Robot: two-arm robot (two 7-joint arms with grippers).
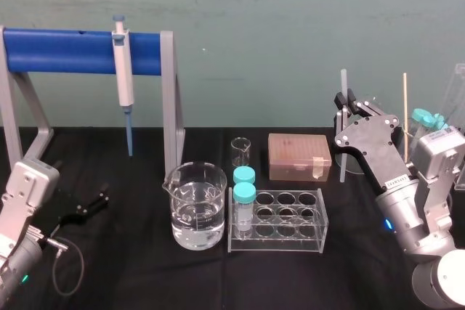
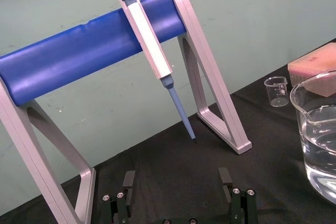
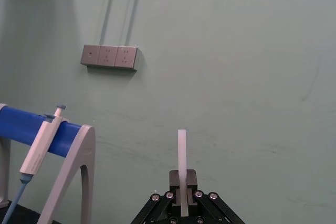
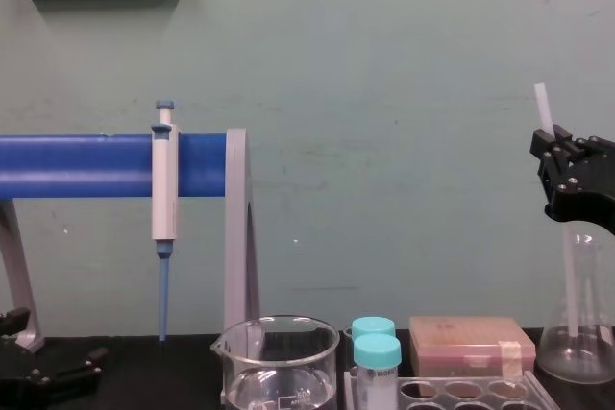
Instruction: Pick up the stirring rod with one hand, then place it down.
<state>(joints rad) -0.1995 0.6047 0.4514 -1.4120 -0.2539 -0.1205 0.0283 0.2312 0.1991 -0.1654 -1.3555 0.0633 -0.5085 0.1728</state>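
Since the right gripper [image 1: 346, 105] clamps the upright stirring rod [image 3: 182, 156], lower slowly before releasing. Left gripper [image 2: 176, 182] lies parked, jaws apart.

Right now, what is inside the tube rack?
Two teal-capped tubes stand in the rack's left column; the remaining holes look empty. The front tube covers most of the rear tube's body.

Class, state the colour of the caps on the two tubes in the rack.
Teal, both caps; the head view shows them best.
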